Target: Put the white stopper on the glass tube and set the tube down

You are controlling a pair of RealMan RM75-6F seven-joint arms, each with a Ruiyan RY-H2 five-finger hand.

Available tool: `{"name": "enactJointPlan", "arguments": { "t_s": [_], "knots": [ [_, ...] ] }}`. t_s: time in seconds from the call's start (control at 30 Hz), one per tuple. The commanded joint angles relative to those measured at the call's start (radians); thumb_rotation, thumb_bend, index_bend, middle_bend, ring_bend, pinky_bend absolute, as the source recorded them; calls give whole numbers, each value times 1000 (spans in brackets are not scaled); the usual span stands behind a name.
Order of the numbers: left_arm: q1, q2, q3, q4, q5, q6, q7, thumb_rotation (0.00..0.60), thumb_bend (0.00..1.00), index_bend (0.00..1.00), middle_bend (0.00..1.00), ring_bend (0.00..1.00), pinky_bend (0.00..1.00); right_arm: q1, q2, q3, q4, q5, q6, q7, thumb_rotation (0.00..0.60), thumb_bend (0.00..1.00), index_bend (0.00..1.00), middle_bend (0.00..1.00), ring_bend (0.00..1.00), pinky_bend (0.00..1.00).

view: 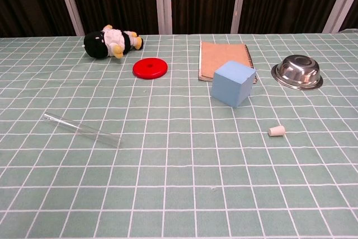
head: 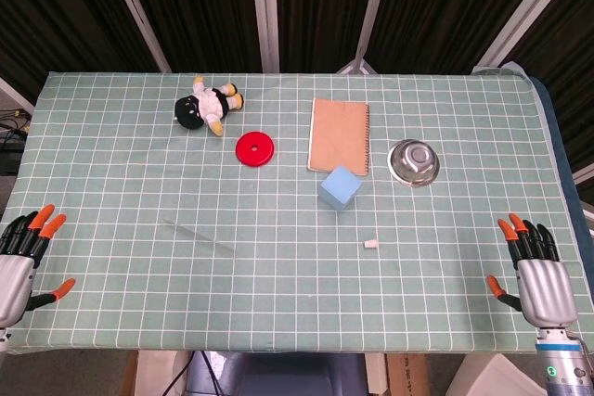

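Note:
The glass tube (view: 81,129) lies flat on the green checked cloth, left of centre, faint in the head view (head: 198,236). The small white stopper (view: 276,131) lies on its side right of centre, seen from the head too (head: 370,244). My left hand (head: 20,261) hovers over the near left table edge, fingers spread and holding nothing. My right hand (head: 533,269) hovers over the near right edge, also with fingers apart and nothing in it. Both hands are far from the tube and stopper. Neither hand shows in the chest view.
A blue cube (view: 233,83) stands behind the stopper. Further back are a brown notebook (view: 225,59), an upturned steel bowl (view: 297,72), a red disc (view: 150,68) and a plush penguin (view: 111,42).

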Motion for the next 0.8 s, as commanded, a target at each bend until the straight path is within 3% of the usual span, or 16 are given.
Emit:
{"name": "enactJointPlan", "arguments": {
  "t_s": [0.03,0.37,0.63,0.8],
  "knots": [
    [1,1,-1,0,-5,-7,-3,600,154,33,0,0,0,-3,-4,1,3,-9,2,0,600,316,0,0,0,0],
    [-54,7,-18,-6,-3,-109,38,600,165,90,32,0,0,-7,1,7,-7,-12,-17,21,600,316,0,0,0,0],
    [-211,-38,-70,-10,-3,-319,185,600,308,270,324,24,0,-8,1,12,-9,-15,-28,31,600,316,0,0,0,0],
    [-297,-120,-111,21,-48,-429,286,600,354,330,395,48,0,-11,5,16,-8,-14,-31,42,600,315,0,0,0,0]
  ]
}}
